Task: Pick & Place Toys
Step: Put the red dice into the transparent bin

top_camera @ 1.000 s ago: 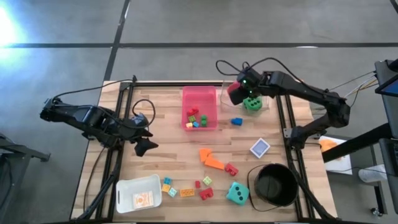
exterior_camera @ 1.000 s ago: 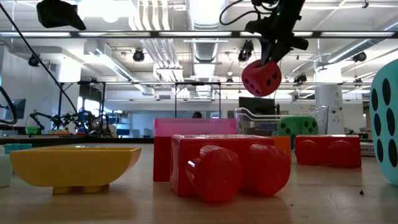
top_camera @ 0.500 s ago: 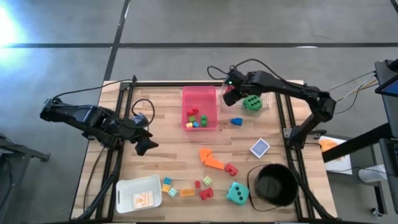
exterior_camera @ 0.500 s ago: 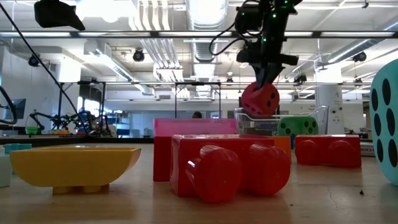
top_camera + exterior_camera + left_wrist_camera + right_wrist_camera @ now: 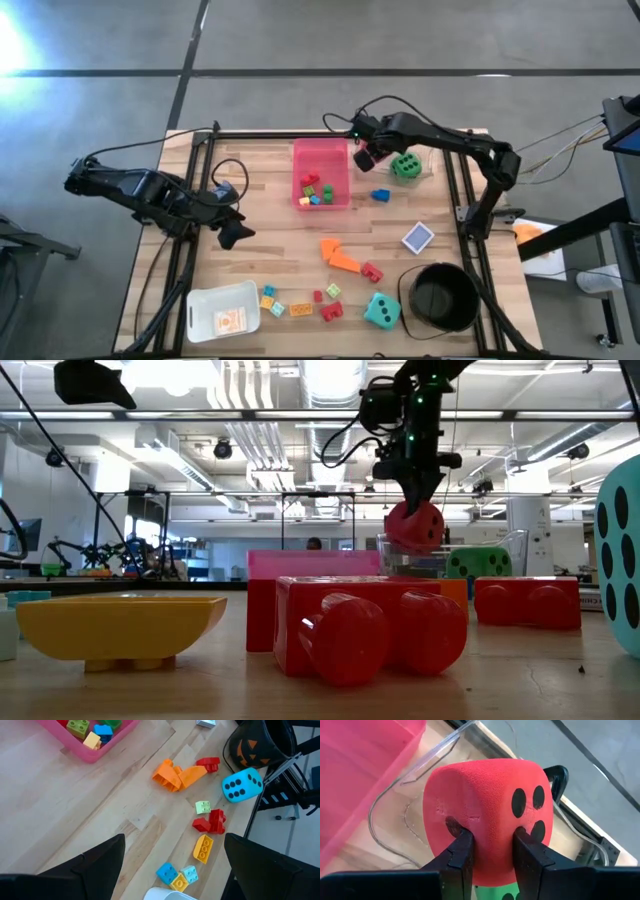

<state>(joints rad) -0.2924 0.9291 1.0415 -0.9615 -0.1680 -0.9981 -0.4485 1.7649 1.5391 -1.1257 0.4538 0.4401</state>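
Red die (image 5: 366, 157) first: from the high view I have it hanging in the right tool (image 5: 364, 155) at about one o'clock on the worktop (image 5: 270, 215), just off the right edge of the pink tray (image 5: 322, 150) and beside the green die (image 5: 406, 165), which sits in a clear container (image 5: 420, 150). The left tool (image 5: 232, 236) waits near nine o'clock with nothing between its spread fingers. The teal die (image 5: 381, 311) lies at five o'clock next to the black bucket (image 5: 440, 297), with bricks scattered between.

Low view: the red die (image 5: 414, 526) hangs clear of the worktop, just above the container's rim, under the right tool (image 5: 412, 510).

Left wrist view: nothing held — only loose pieces ahead, the orange bricks (image 5: 177, 775) and teal die (image 5: 241, 784) among them.

Right wrist view: the two fingers (image 5: 460, 851) are closed most of the way onto the red die (image 5: 487, 815), and the face dents inward around each tip. So I judge it soft foam — light, squashy, not fragile, its matte skin unlikely to slip. A pinch on one face like this bites into the foam; it holds, but the die could swing. Were I to regrip, I'd span two opposite flat faces through the middle and squeeze only modestly.
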